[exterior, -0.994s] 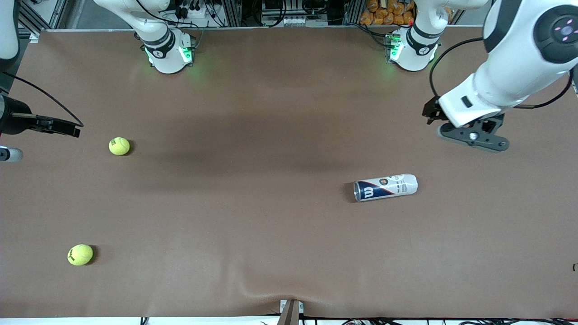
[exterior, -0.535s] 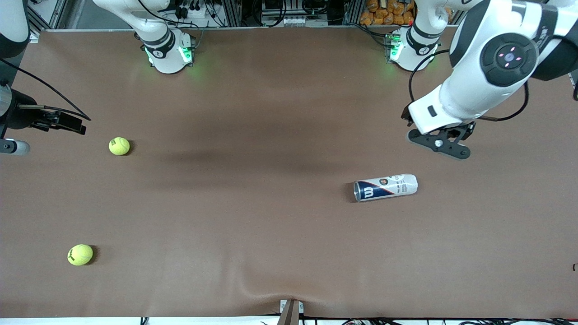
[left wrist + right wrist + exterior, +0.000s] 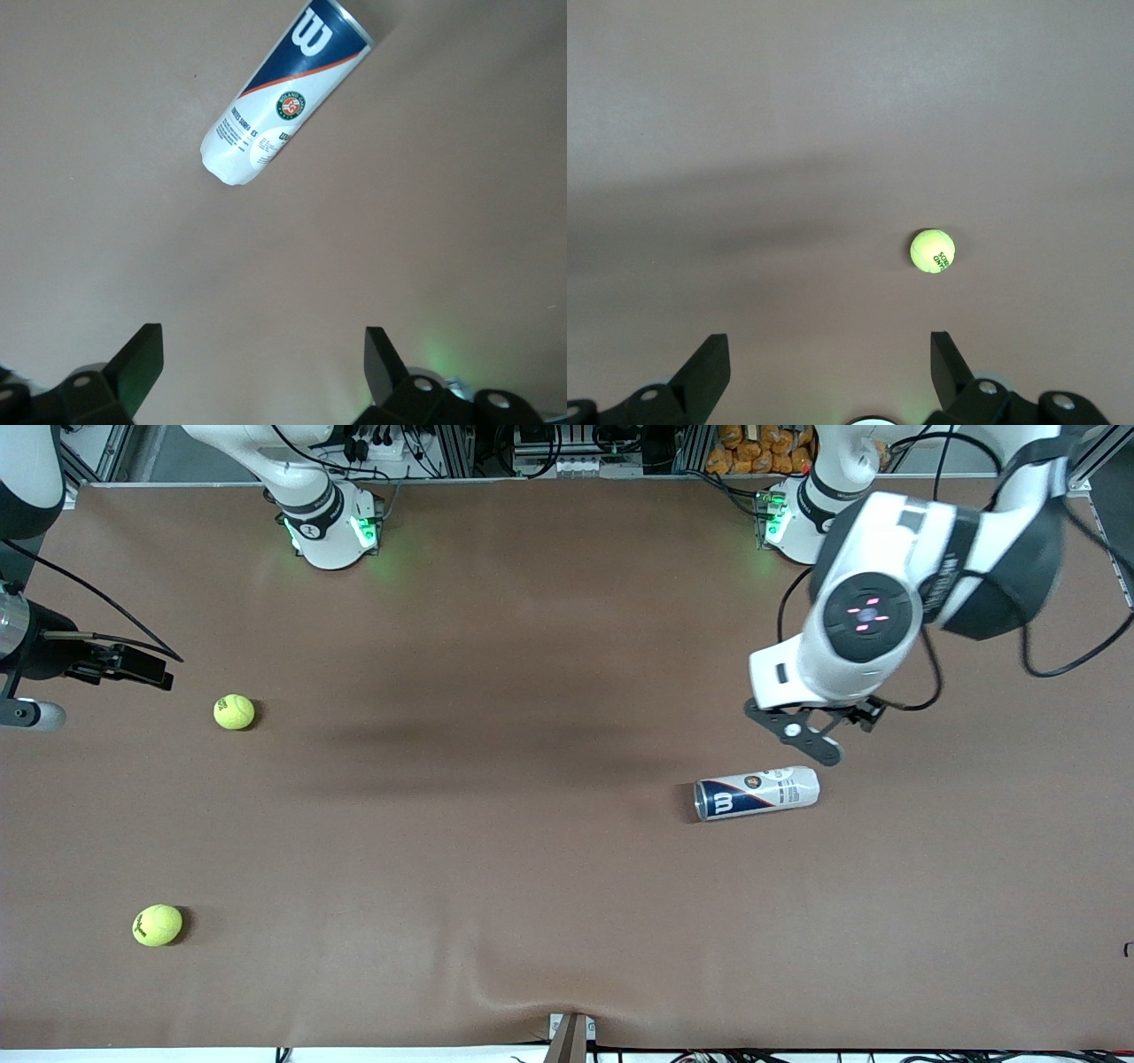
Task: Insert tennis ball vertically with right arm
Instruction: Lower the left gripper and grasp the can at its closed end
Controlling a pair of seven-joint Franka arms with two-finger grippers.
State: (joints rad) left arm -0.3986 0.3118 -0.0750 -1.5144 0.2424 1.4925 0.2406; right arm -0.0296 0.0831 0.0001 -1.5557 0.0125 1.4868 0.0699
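I see tennis ball (image 3: 157, 925) nearest cam on brown counter (image 3: 496, 886), Wilson ball can (image 3: 757, 793) lying on its side, 2nd tennis ball (image 3: 234, 712) farther back, left pincer (image 3: 802, 735) spread over counter beside can, right pincer (image 3: 829, 354) spread, empty, at right arm's end.

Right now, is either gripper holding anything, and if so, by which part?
Nothing is held. The left gripper is open and empty above the table near the lying ball can. The right gripper is open and empty, with a tennis ball on the table below.
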